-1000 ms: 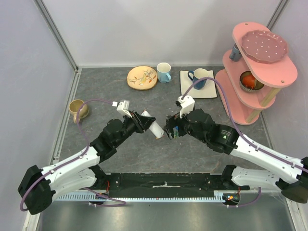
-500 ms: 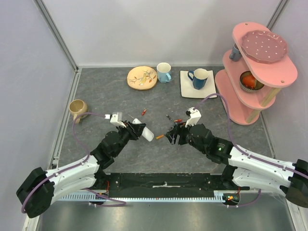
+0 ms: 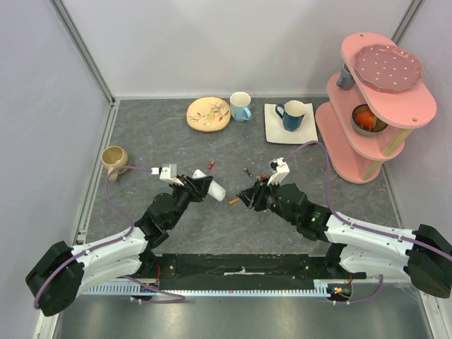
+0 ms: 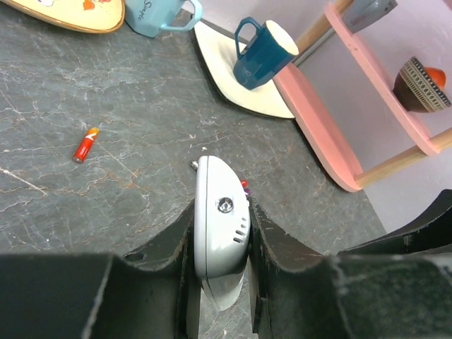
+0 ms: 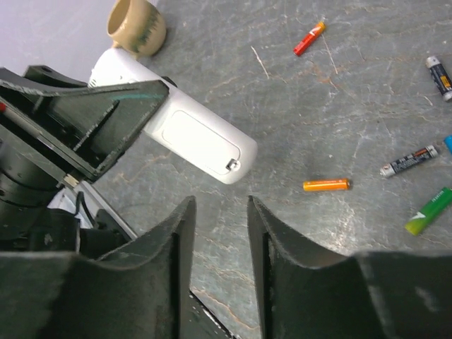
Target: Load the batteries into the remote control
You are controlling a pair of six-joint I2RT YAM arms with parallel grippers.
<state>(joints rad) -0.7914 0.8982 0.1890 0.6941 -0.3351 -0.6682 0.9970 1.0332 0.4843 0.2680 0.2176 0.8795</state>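
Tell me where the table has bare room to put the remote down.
The widest bare patch of the table lies between the beige cup and the yellow plate. A narrower strip runs from that plate to the red battery. The middle is crowded: the orange battery and other batteries lie beside the right gripper and the remote.

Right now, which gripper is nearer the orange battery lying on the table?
Right. The right gripper hangs open just beside the orange battery, not touching it. The left gripper is farther off on the battery's other side, shut on the remote control.
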